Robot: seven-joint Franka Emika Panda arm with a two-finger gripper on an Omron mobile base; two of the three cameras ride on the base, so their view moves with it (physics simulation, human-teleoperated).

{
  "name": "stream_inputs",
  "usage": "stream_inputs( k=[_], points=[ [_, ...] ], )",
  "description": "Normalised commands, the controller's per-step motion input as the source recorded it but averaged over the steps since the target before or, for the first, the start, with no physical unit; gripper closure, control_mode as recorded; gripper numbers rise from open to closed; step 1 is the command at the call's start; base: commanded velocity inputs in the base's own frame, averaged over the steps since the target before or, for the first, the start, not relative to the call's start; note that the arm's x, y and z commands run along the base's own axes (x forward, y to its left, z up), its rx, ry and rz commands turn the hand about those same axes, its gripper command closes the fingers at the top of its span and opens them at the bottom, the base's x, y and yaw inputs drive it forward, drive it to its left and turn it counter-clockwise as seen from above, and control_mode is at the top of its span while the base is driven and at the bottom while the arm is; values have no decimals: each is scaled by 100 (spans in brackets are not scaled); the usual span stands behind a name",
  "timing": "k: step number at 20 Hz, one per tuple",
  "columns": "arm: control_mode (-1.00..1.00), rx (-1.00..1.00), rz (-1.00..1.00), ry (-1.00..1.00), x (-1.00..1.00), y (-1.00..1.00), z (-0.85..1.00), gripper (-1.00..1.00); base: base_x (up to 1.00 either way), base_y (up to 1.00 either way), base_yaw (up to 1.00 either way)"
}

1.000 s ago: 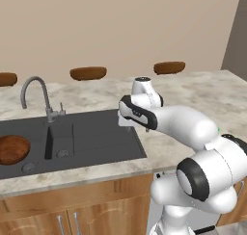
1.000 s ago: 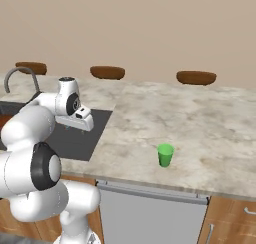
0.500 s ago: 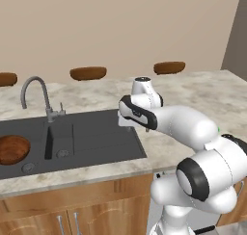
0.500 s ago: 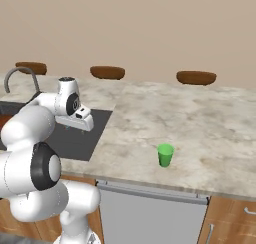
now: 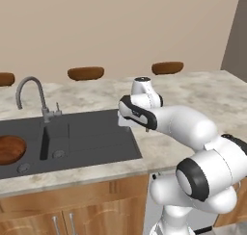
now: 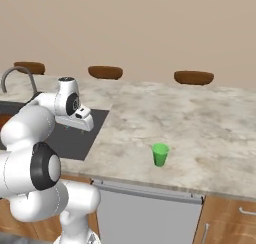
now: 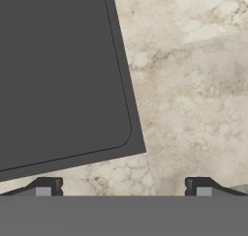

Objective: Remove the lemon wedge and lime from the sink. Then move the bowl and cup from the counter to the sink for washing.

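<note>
Base moved slightly right; cup (image 6: pixel 160 154) far from jaws.

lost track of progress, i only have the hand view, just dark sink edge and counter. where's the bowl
Observer: The bowl already sits in the left basin of the sink, seen in the left base view.
Operator: and the cup
Observer: The cup stands upright on the counter, well to the right of the sink, near the front edge.
Operator: is the hand near it
Observer: No. The hand hangs open and empty over the sink's right edge, clearly apart from the cup.
</note>
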Motion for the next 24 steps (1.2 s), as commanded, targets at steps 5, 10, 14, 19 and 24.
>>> stream_inputs(
  k=[5,10,14,19,24],
  points=[
    [100,0,0,0,0,0,0,-100,0,-40,0],
    [100,0,0,0,0,0,0,-100,0,-38,0],
    [100,0,0,0,0,0,0,-100,0,-11,-1],
    [-100,0,0,0,0,0,0,-100,0,0,0],
    [-100,0,0,0,0,0,0,-100,0,0,0]
  ],
)
